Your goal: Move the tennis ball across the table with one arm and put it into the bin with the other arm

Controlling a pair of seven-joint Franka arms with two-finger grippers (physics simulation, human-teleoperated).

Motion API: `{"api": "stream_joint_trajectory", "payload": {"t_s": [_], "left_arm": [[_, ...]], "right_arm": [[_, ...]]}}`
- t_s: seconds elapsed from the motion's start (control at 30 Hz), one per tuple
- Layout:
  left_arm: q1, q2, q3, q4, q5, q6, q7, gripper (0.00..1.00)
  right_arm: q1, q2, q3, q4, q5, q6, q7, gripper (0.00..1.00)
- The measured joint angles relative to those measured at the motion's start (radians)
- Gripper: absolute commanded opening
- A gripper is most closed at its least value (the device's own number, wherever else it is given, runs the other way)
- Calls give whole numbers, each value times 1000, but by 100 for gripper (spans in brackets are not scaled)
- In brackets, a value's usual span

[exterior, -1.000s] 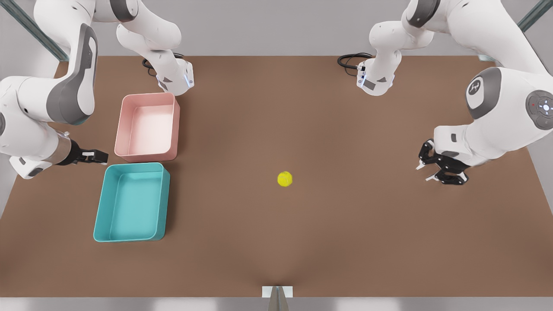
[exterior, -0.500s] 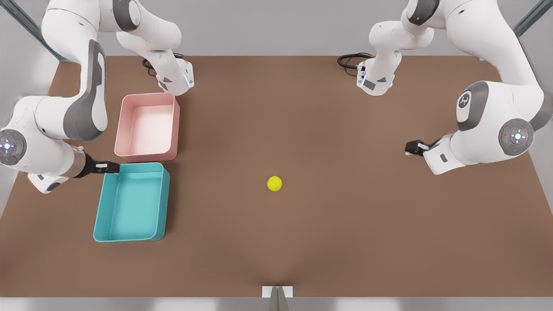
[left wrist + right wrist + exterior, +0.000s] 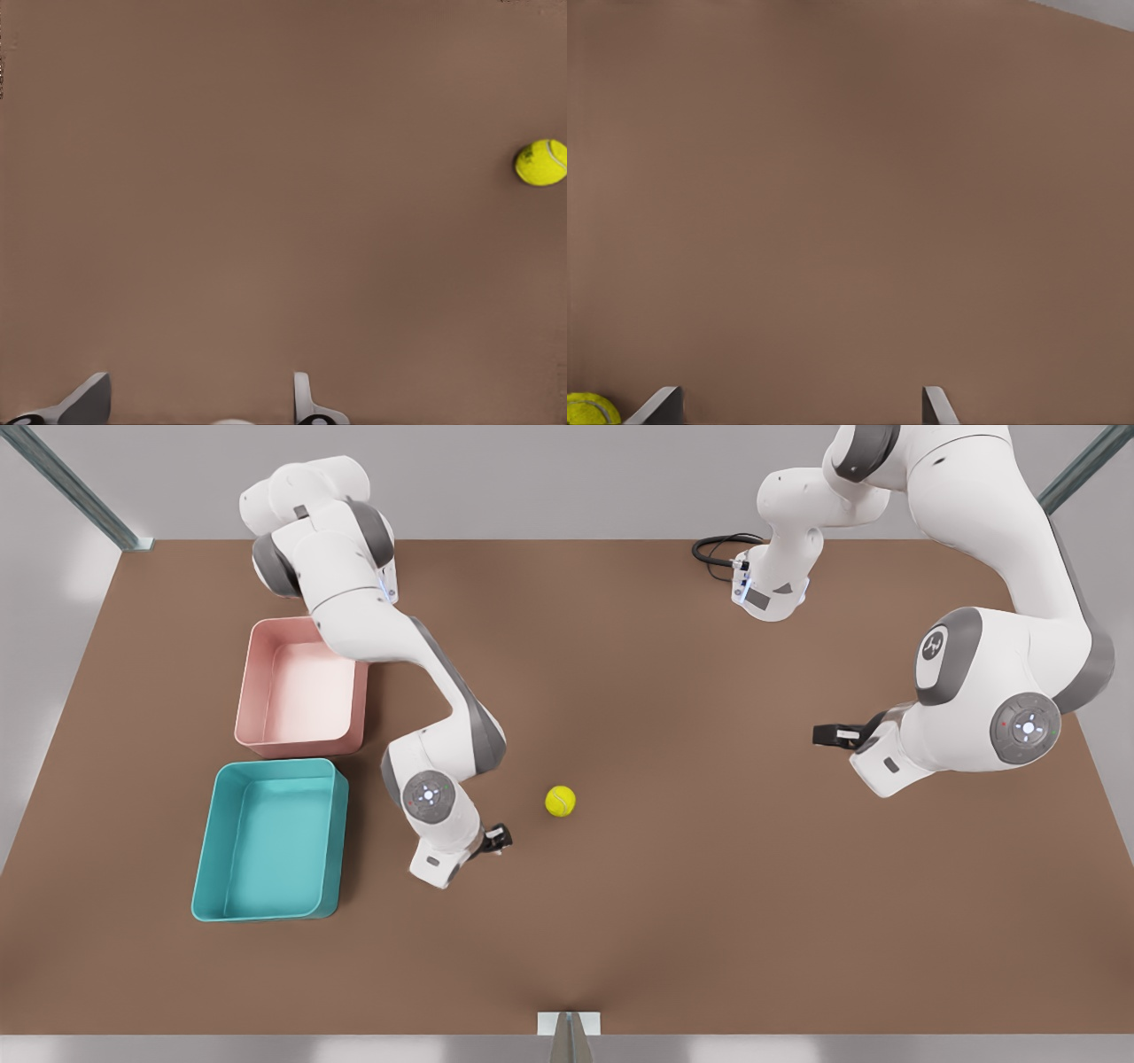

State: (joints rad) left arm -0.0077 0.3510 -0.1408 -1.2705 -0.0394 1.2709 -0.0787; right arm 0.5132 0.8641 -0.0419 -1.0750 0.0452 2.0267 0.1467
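Inspection, front view, clock directions.

Table (image 3: 709, 921): one, brown.

Arms: two. The left arm reaches out over mid-table. The right arm waits at the front view's right.

Trays: two. The teal bin (image 3: 270, 850) stands at the table's 9 o'clock side, with a pink tray (image 3: 301, 700) just beside it at 12 o'clock. Both hold nothing.

Left gripper (image 3: 499, 838): fingers spread, holding nothing, near the ball.

Right gripper (image 3: 824, 734): fingers spread wider, holding nothing, well apart from the ball.

Tennis ball (image 3: 560, 801): one, on bare table near the middle. It lies at 2 o'clock from the left gripper and at about 9 o'clock from the right gripper. The bin is at about 9 o'clock from the ball.

Judgement: the left gripper is the nearer, so I would pick up with it. A ball offers no long axis to align to.
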Motion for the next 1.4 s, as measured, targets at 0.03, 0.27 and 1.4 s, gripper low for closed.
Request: {"api": "stream_joint_trajectory", "payload": {"t_s": [0.03, 0.27, 1.4], "left_arm": [[0, 0, 0, 0, 0, -1, -9, 100], [-2, 7, 0, -2, 2, -11, -63, 100], [-2, 19, 0, -2, 2, -28, -158, 100]], "right_arm": [[13, 0, 0, -2, -1, 17, 17, 100], [76, 48, 2, -3, -3, 128, 128, 100], [264, 116, 2, -174, -33, 216, 342, 100]]}}
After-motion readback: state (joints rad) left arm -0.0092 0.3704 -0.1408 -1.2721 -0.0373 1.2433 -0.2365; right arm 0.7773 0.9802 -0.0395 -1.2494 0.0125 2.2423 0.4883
